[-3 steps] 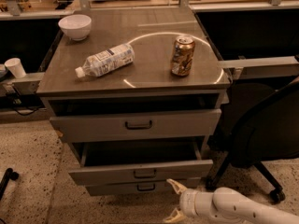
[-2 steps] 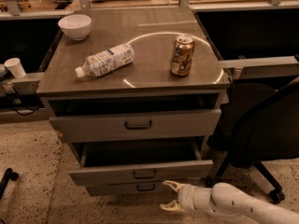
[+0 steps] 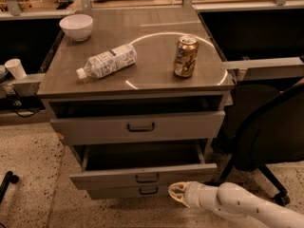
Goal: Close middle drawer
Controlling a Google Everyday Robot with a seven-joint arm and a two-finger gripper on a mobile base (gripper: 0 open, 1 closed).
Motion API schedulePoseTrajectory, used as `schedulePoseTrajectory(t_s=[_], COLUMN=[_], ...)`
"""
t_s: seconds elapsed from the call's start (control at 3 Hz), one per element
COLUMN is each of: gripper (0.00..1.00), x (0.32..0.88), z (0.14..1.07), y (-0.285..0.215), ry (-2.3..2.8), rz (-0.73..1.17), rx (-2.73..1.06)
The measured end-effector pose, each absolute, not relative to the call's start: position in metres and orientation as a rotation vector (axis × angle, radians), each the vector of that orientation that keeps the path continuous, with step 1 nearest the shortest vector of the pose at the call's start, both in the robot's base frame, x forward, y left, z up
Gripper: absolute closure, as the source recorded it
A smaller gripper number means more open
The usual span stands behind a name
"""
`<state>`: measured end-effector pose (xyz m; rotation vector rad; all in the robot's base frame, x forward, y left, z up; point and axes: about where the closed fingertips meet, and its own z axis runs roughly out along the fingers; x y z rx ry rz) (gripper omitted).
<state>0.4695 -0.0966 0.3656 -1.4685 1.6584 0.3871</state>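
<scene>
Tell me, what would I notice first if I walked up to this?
The gray middle drawer sticks out open, dark inside, below the top drawer. The robot's white arm reaches in low from the right, and its gripper is near the floor by the right end of that drawer's front. On the cabinet top sit a can, a plastic bottle lying on its side, and a white bowl.
</scene>
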Motion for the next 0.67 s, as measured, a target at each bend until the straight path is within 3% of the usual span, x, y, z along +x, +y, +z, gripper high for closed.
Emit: schedulePoseTrajectory(t_s=[0.33,0.67], gripper=[1.0,1.0], x=[0.49,0.514], z=[0.358,0.354], y=[-0.091,-0.077], ry=[1.685,1.692], rz=[0.355,0.331], rx=[-1.464,-1.47])
